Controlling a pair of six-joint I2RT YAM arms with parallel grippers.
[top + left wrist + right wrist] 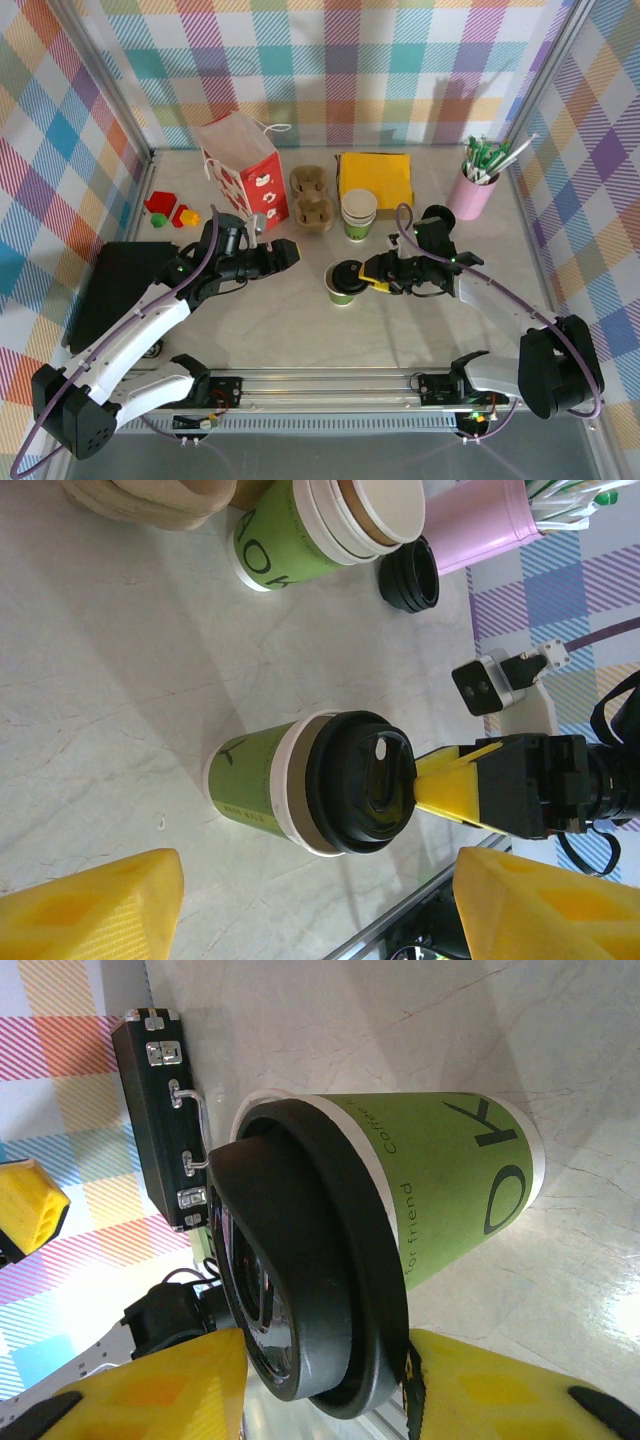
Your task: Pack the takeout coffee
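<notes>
Takeout coffee (343, 285), lidded, stands upright at centre frame on the surface (300, 335). Right tool (365, 278) straddles the black lid (362, 780); whether it presses cannot be told. Left tool (290, 253) is apart and empty. Best practice: seat the lid evenly, then withdraw level without tipping.

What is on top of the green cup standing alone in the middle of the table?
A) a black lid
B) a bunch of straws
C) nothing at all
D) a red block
A: the left wrist view shows the green cup with a black lid sitting on its rim.
</notes>
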